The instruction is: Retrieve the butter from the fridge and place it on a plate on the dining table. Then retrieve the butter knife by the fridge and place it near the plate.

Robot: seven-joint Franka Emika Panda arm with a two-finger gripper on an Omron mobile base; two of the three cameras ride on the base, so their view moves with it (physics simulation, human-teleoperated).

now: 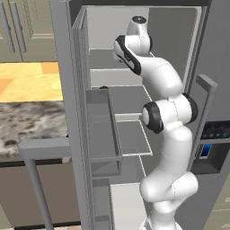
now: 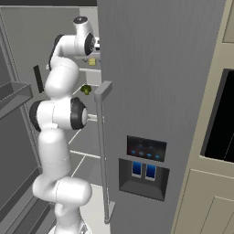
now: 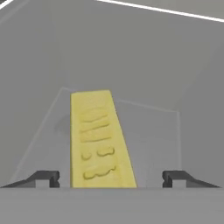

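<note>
The butter (image 3: 99, 140), a yellow stick, lies lengthwise on a pale grey shelf inside the fridge (image 1: 134, 90). It runs away from the hand. My gripper (image 3: 110, 179) is open, with one dark fingertip (image 3: 46, 178) left of the butter's near end and the other to its right, neither touching it. From the right base view the butter (image 2: 92, 61) is a small yellow patch beside the hand, past the edge of the shut fridge door (image 2: 160, 91). The arm reaches high into the upper shelves. The plate, dining table and butter knife are out of view.
The fridge's left door (image 1: 101, 130) stands open with bins and a bar handle (image 1: 31, 152) jutting toward me. A marbled counter (image 1: 27, 121) lies left of it. A small green item (image 2: 86, 89) sits on a lower shelf. Shelf walls close in around the hand.
</note>
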